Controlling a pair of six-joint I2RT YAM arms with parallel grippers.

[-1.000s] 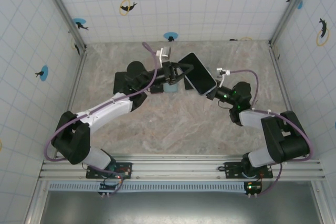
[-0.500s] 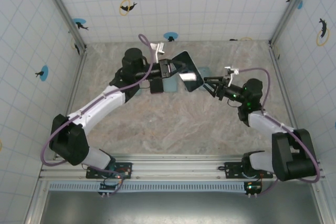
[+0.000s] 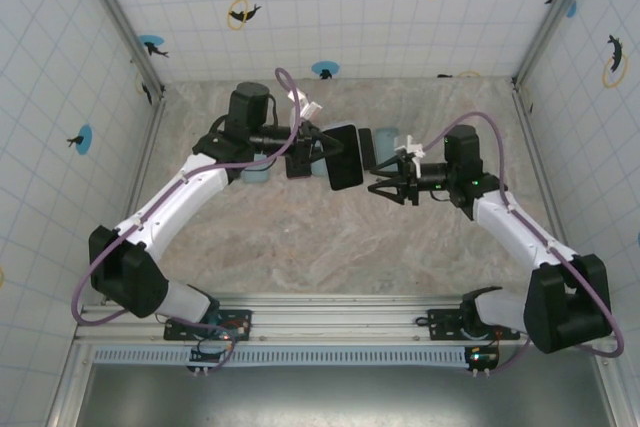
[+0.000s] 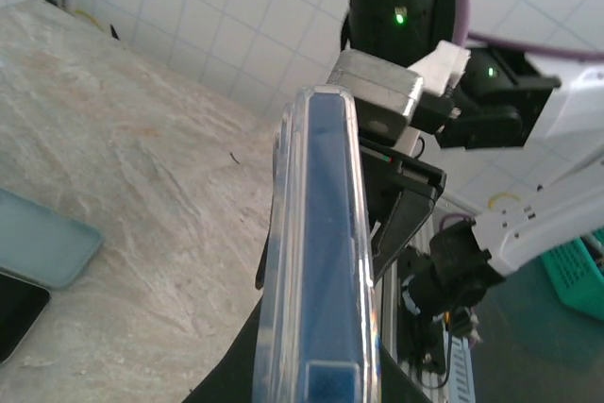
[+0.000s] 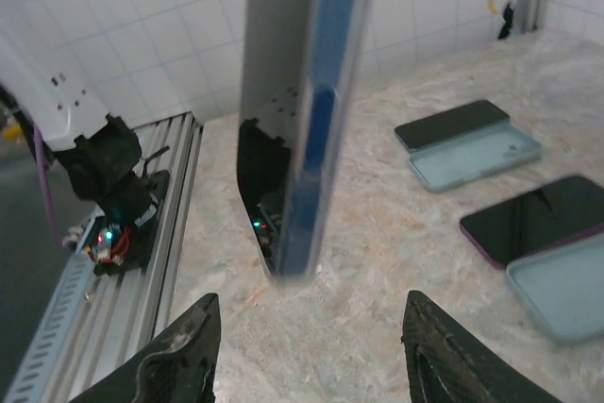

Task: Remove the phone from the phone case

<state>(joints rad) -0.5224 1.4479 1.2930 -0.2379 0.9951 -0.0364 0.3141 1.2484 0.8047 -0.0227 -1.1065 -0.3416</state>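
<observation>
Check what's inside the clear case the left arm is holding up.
A blue-edged phone sits inside the clear case, seen edge-on and apparently fully seated. The part clamped between the left gripper jaws is covered.

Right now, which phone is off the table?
The clear-cased phone, gripped on edge in the left pincer; the others lie flat on the table.

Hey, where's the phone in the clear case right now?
In the top view the phone is held above the table at centre back, in the left gripper, with the open right gripper just to its right.
</observation>
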